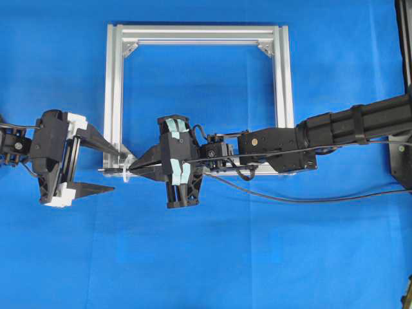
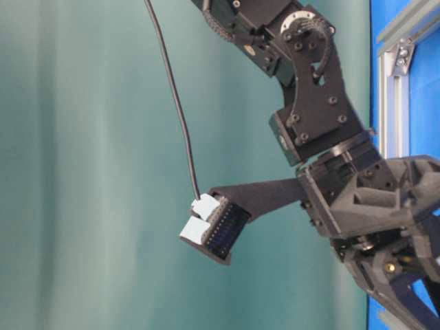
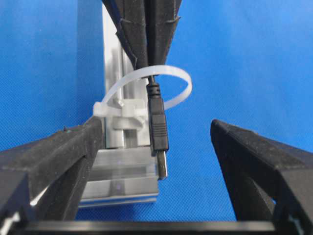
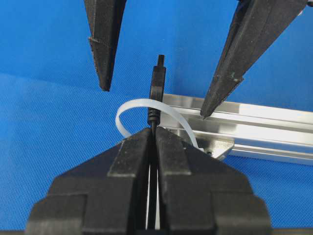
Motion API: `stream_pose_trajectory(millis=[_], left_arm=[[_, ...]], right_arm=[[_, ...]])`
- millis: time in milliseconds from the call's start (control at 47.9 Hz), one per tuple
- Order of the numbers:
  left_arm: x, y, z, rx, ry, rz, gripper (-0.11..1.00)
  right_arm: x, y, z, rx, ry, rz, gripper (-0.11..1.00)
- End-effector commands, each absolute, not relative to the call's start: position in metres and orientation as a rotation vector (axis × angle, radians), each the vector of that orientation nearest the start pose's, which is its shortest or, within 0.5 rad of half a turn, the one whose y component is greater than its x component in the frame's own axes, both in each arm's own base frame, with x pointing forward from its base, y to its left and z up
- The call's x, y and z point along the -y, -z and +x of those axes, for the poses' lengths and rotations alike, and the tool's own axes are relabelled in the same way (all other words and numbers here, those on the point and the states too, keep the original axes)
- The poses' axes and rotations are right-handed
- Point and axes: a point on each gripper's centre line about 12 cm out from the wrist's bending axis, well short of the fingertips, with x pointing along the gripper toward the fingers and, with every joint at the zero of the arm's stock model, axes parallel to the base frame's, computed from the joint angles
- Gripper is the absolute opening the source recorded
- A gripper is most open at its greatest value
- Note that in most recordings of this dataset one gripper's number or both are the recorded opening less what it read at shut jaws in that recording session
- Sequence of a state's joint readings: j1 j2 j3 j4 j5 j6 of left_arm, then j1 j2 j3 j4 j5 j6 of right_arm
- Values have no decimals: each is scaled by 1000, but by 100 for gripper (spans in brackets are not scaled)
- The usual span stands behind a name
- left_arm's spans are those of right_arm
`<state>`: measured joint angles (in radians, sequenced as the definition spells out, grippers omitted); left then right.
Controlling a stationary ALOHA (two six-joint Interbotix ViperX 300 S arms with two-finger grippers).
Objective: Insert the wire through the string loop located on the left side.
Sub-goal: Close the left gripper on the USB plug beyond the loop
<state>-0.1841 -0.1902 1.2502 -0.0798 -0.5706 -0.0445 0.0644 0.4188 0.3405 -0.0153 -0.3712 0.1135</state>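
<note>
On the blue table cover [image 1: 212,257] a square silver aluminium frame [image 1: 113,90] lay flat, and both arms met at its near left corner. The right arm [image 1: 360,125] reached in from the right of the overhead view, along the frame's near rail, its black body crossing most of the picture.

The right gripper [image 1: 132,169] pointed left with its jaws pressed together, pinching the wire [image 4: 152,183] just behind the plug. The right wrist view showed the thin black cable running up between the two closed fingers [image 4: 134,161]. Behind the gripper, the cable trailed back over the cloth in a loose curve toward the right edge of the overhead view.

The left gripper [image 1: 106,168] faced it from the left, its jaws spread wide and holding nothing. One fingertip sat by the frame's left rail, and the other hung over bare cloth in front of the frame. In the left wrist view its two fingers [image 3: 58,161] stood well apart, either side of the plug.

The string loop [image 3: 178,81], a whitish translucent band, was fastened at the frame's corner. The plug [image 3: 159,129] had passed through it: the loop arched round the cable just behind the plug, and the greyish tip pointed toward the left gripper, clear of both its fingers.
</note>
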Motion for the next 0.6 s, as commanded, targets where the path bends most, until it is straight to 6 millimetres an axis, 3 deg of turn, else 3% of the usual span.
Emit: stream_pose_trajectory(millis=[0, 584], left_arm=[[43, -122, 253, -466, 117, -58, 89], [43, -122, 254, -466, 115, -58, 85]], right_arm=[[-33, -141, 506, -353, -51, 87, 0], [-32, -139, 505, -363, -50, 86, 0]])
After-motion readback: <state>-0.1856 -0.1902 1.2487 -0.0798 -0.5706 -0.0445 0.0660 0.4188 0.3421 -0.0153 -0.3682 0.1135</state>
